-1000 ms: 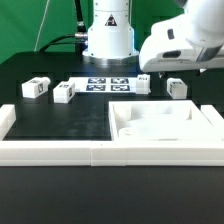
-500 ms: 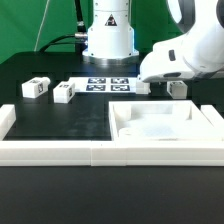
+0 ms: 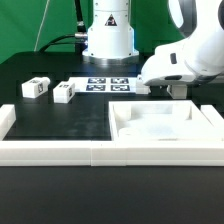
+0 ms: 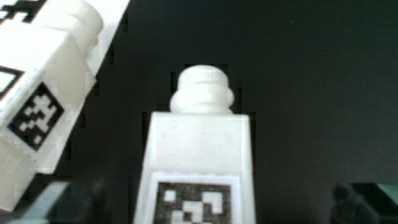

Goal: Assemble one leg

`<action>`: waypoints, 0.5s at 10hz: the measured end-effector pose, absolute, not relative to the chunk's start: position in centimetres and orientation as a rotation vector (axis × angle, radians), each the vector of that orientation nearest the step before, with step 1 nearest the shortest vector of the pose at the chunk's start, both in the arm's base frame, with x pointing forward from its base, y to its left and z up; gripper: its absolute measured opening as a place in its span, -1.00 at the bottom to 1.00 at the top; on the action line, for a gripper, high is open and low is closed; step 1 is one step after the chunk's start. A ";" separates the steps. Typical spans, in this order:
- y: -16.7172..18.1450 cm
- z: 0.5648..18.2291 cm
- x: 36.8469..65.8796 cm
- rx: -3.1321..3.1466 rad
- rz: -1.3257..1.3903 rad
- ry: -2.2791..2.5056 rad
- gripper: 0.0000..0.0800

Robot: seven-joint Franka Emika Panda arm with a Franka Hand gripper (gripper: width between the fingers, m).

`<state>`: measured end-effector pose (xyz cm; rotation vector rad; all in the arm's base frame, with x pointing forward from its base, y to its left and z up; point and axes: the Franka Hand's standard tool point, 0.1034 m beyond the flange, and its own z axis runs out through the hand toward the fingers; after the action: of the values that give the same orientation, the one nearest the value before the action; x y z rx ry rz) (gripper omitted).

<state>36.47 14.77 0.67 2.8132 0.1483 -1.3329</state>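
In the wrist view a white leg (image 4: 199, 140) lies on the black table between my open jaws, its rounded peg end pointing away and its marker tag close to the camera. My gripper (image 4: 205, 205) straddles it, with a dark fingertip (image 4: 374, 198) at each side and a gap to the leg. A second leg (image 4: 45, 90) lies right beside it. In the exterior view my gripper (image 3: 171, 88) is low over the legs at the exterior view's right, and the white hand hides most of them. Two more legs (image 3: 35, 88) (image 3: 65, 93) lie at the left.
The large white square panel (image 3: 165, 125) with corner recesses lies in front of my gripper. Long white rails (image 3: 60, 150) run along the front. The marker board (image 3: 108, 84) lies by the arm's base.
My gripper has come down onto the legs at the right. The two left legs and the panel have not moved.
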 end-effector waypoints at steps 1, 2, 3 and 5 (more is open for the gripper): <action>14.8 0.6 36.5 2.818 -1.328 0.152 0.29; 14.8 0.6 36.5 2.819 -1.328 0.152 -0.05; 14.8 0.6 36.5 2.819 -1.329 0.152 -0.29; 14.8 0.6 36.5 2.819 -1.329 0.152 -0.29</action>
<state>36.48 14.81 0.59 2.8188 0.1521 -1.3294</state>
